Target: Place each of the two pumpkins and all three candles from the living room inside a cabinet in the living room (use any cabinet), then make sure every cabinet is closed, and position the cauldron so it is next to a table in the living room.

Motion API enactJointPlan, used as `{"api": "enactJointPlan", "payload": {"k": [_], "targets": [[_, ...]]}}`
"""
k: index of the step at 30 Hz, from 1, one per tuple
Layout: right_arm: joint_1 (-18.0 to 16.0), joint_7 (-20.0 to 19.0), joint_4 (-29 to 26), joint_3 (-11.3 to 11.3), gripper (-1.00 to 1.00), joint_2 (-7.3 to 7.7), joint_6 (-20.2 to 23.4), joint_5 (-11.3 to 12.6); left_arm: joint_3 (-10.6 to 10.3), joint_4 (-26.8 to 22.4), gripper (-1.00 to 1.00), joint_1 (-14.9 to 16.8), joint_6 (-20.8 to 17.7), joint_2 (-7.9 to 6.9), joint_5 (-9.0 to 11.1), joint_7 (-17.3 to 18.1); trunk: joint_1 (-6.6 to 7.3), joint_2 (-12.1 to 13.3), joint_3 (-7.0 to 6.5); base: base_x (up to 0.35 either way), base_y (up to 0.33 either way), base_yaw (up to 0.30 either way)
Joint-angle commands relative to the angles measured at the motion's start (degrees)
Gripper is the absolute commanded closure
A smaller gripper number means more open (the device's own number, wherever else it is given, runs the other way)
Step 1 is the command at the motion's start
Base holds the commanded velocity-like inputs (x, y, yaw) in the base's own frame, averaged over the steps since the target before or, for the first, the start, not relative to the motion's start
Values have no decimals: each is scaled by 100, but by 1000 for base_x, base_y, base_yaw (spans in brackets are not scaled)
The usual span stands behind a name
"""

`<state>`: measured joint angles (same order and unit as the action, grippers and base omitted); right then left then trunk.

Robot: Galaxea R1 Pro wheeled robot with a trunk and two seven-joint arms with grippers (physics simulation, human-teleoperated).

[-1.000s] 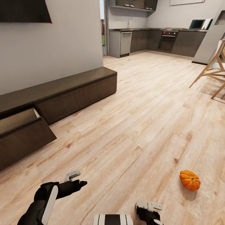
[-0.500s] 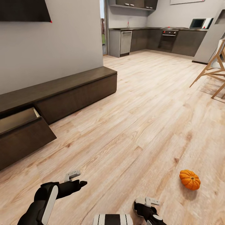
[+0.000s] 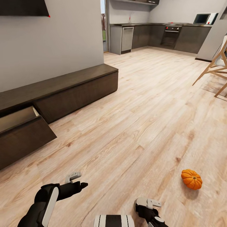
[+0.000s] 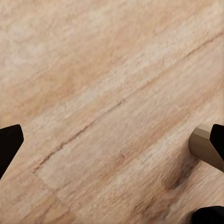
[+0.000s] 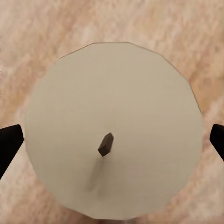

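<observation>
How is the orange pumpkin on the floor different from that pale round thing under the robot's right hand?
The pumpkin is bright orange and ribbed; the candle is plain cream with a smooth flat top. The pumpkin looks rounded, while the candle's top is a flat disc with a small dark wick. The candle sits directly between the right gripper tips; the pumpkin lies apart, untouched. Only the pumpkin rests on the wooden floor.

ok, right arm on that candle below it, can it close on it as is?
It already holds the candle. In the right wrist view the candle is above the wood floor, top and wick facing the camera, centred between the two dark fingertips, which hold it by its sides. Nothing lies between them. How far above the floor the gripper is, I can't tell.
</observation>
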<state>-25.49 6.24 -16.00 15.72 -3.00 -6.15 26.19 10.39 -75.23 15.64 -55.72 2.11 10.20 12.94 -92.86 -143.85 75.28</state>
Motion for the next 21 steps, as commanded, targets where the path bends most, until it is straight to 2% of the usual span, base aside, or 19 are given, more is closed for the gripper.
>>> {"api": "enactJointPlan", "payload": {"k": [1,11,12,21], "targets": [[0,0,0,0,-100,-3,0,0,1,0,-100,0,0,0,0,1,0,0,0,0,0,0],[0,0,0,1,-100,-7,0,0,-1,0,-100,0,0,0,0,5,-5,-3,44,0,0,0],[0,0,0,1,100,-7,0,0,-1,0,-100,0,0,0,0,2,-5,-3,44,0,0,0],[0,0,0,1,100,10,0,0,-5,0,-100,0,0,0,0,0,-5,-3,44,0,0,0]]}}
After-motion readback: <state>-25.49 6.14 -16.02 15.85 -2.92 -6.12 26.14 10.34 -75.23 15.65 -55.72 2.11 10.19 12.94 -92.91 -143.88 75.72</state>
